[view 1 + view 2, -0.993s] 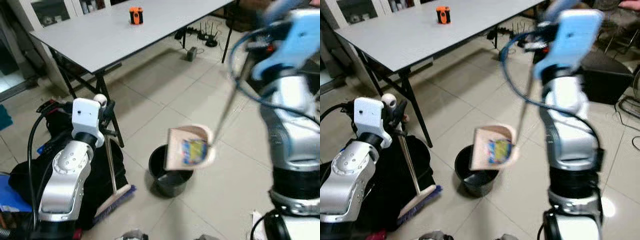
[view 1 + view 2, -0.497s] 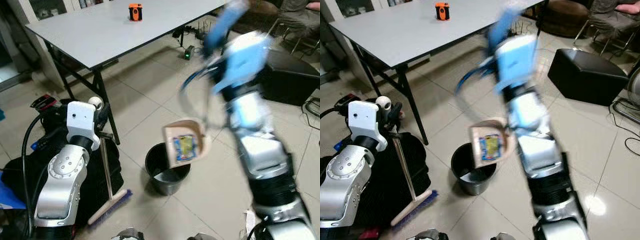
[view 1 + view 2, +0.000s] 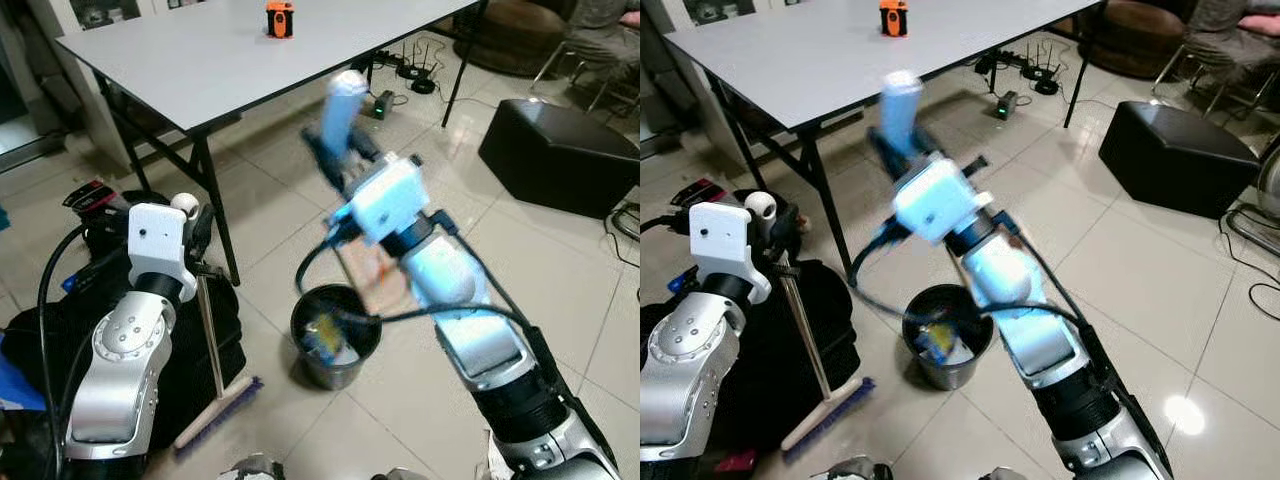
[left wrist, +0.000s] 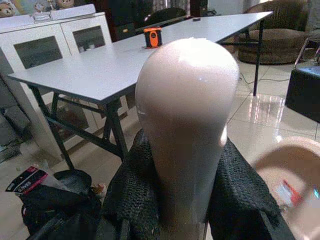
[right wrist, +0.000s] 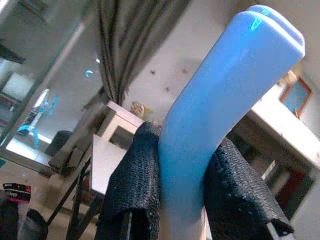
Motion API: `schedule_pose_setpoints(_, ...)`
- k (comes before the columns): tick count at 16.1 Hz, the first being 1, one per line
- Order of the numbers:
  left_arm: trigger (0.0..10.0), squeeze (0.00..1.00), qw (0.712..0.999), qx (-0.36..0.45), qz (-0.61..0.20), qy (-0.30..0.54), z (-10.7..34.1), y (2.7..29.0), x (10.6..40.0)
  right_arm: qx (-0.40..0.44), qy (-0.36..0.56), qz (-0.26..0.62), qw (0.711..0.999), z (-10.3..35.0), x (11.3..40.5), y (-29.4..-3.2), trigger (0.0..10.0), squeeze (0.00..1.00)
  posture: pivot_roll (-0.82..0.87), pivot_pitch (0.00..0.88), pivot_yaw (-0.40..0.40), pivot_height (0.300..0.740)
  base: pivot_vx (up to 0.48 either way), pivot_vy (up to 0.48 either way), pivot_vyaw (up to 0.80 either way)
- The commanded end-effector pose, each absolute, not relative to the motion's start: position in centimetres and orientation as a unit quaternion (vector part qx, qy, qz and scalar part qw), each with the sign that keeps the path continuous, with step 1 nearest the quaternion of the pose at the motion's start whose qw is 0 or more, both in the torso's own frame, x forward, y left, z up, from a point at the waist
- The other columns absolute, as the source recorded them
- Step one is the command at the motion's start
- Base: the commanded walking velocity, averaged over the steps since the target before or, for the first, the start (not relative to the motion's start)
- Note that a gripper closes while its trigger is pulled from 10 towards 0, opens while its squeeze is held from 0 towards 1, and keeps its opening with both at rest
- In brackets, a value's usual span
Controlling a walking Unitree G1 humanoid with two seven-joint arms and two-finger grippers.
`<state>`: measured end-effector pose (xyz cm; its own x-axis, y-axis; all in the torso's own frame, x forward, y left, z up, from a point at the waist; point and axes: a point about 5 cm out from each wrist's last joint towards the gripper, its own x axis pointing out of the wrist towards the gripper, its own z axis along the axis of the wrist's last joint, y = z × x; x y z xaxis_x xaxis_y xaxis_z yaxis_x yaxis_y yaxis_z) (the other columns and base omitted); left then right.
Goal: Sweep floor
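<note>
- Dustpan (image 3: 375, 275) tipped over the black bin (image 3: 337, 335), just above its rim, partly hidden behind the right arm; blurred.
- Colourful wrapper (image 3: 325, 338) lying inside the bin, so the dumping looks done or nearly so.
- Blue handle (image 5: 220, 105) of the dustpan clamped between the right gripper (image 5: 185, 175) fingers, raised high above the bin and slanting toward the table.
- Broom (image 3: 215, 400) standing nearly upright at the left side, bristle head on the tiles beside a black bag (image 3: 190, 350), well apart from the bin.
- Pale rounded broom top (image 4: 187, 125) pinched between the left gripper (image 4: 185, 200) fingers, held idle while the right arm works.
- Floor tiles (image 3: 300, 200) around the bin look free of visible litter, though small dust would be too fine to tell.
- Judged from this: sweeping and collecting appear finished, emptying the dustpan in its last stage; left to do, righting the pan and putting both tools away.
- Further out: grey table (image 3: 230, 55) with an orange object (image 3: 278, 18) on it, cables and a power strip (image 3: 400, 75) on the floor beneath, a black ottoman (image 3: 560, 155) at the right.
- Risk, as a judgement: long handle swinging near the table edge.
</note>
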<state>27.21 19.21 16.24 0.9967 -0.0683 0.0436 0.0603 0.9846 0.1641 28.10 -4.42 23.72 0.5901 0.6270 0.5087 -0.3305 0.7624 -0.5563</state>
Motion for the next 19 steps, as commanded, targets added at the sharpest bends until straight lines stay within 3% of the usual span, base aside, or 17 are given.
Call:
schedule_pose_setpoints(1,10.0,0.0,0.995,0.088,-0.026,-0.041,17.0,19.2,27.1,-0.228,-0.389,0.279,0.848,24.3,27.6,-4.2,10.0,0.0,0.04,0.052,-0.009,0.74,0.0,0.0,0.0)
schedule_pose_setpoints(4,10.0,0.0,0.995,0.086,-0.039,-0.031,16.6,18.8,27.2,-0.266,-0.409,0.223,0.844,25.7,28.2,-5.7,10.0,0.0,0.03,0.05,-0.003,0.74,0.0,0.0,0.0)
schedule_pose_setpoints(7,10.0,0.0,0.995,0.076,-0.064,-0.026,16.1,17.7,27.4,-0.252,-0.353,0.092,0.896,27.1,29.8,-10.5,10.0,0.0,-0.01,0.053,0.017,0.74,0.0,0.0,0.0)
schedule_pose_setpoints(8,10.0,0.0,0.994,0.068,-0.078,-0.022,16.0,17.0,27.6,-0.234,-0.297,0.035,0.925,26.8,30.1,-13.6,10.0,0.0,-0.01,0.056,0.021,0.74,0.0,0.0,0.0)
schedule_pose_setpoints(10,10.0,0.0,0.994,0.069,-0.089,-0.017,15.8,16.7,27.7,-0.252,-0.275,0.011,0.928,26.3,29.6,-15.2,10.0,0.0,-0.02,0.058,0.024,0.74,0.0,0.0,0.0)
schedule_pose_setpoints(15,10.0,0.0,0.991,0.073,-0.113,-0.015,15.8,15.9,27.8,-0.296,-0.19,-0.035,0.936,23.5,29.8,-17.2,10.0,0.0,-0.02,0.067,0.03,0.74,-0.266,0.0,0.0)
schedule_pose_setpoints(18,10.0,0.0,0.99,0.072,-0.123,-0.012,15.7,15.6,27.7,-0.212,-0.158,-0.023,0.964,21.6,29.1,-17.7,10.0,0.0,-0.02,0.076,0.04,0.74,-0.266,0.0,0.0)
schedule_pose_setpoints(19,10.0,0.0,0.99,0.072,-0.124,-0.011,15.7,15.5,27.7,-0.138,-0.154,0.007,0.978,21.0,28.7,-17.1,10.0,0.0,-0.01,0.079,0.039,0.74,-0.27,0.0,0.0)
